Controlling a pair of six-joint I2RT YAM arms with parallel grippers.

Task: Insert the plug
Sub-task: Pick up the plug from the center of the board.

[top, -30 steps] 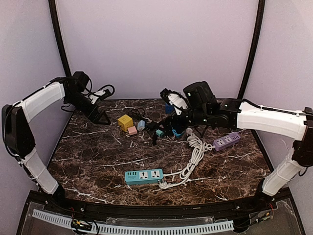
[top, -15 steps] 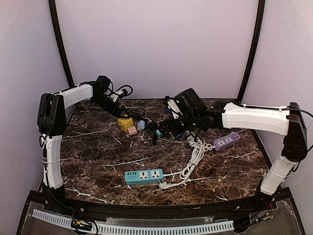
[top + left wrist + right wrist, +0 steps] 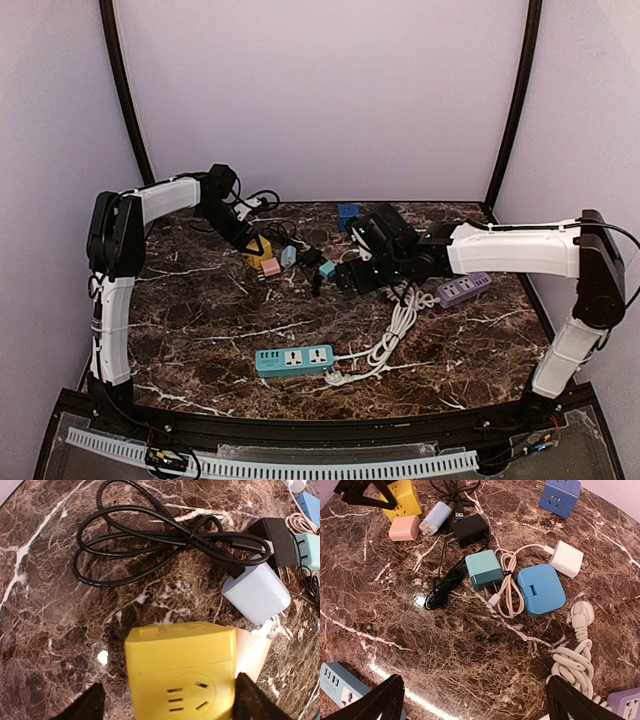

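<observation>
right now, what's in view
yellow cube: 1, yellow, left
blue cube: 1, blue, back
pink adapter: 1, pink, back
pale charger: 1, blue, back
black charger: 1, black, back
teal charger: 1, teal, centre
flat adapter: 1, blue, centre
white charger: 1, white, centre
looped cable: 1, black, back
thin cable: 1, pinkish, centre
teal strip: 1, teal, front
purple strip: 1, purple, right
cord: 1, white, right
left gripper: 1, black, around yellow cube
right gripper: 1, black, over centre
</observation>
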